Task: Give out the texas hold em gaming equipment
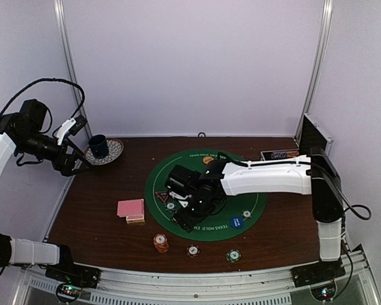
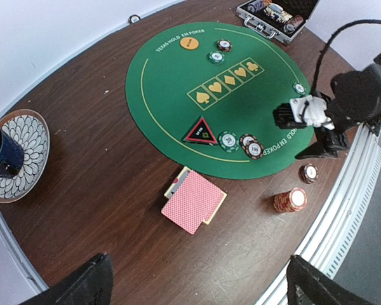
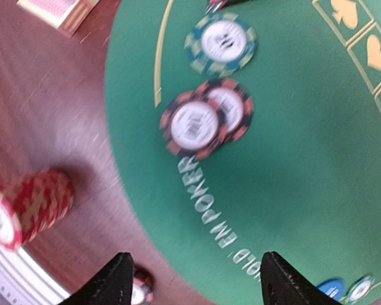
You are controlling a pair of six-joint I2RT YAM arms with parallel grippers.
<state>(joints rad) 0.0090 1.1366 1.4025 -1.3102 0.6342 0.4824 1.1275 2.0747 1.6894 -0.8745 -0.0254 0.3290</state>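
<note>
Over the near edge of the round green felt mat (image 3: 305, 159), the right gripper (image 3: 197, 257) hung with its two dark fingers spread and nothing between them. Just ahead lay two overlapping red-and-black chips (image 3: 206, 117), flat striped rounds with white centres, and beyond them a teal-striped chip (image 3: 221, 43). All were smeared by blur, their markings unreadable. A stack of orange-red chips (image 3: 25, 210) stood off the felt on the dark wooden table (image 3: 44, 114), cut by the frame's edge. A blue disc (image 3: 330, 287) showed only in part beside one finger. The left gripper (image 2: 198, 260), fingers wide apart and empty, hovered high above the table's left side. Below it a deck of pink-red-backed cards (image 2: 193, 202) rested slightly fanned on bare wood near the mat. A red triangle (image 2: 201, 131) sat at the felt's left edge, an orange disc (image 2: 189, 42) at its far side. A silver-and-black chip case (image 2: 276, 16) lay open, cropped at the corner. A dark blue cup (image 2: 1, 151) stood on a patterned plate (image 2: 28, 133).
</note>
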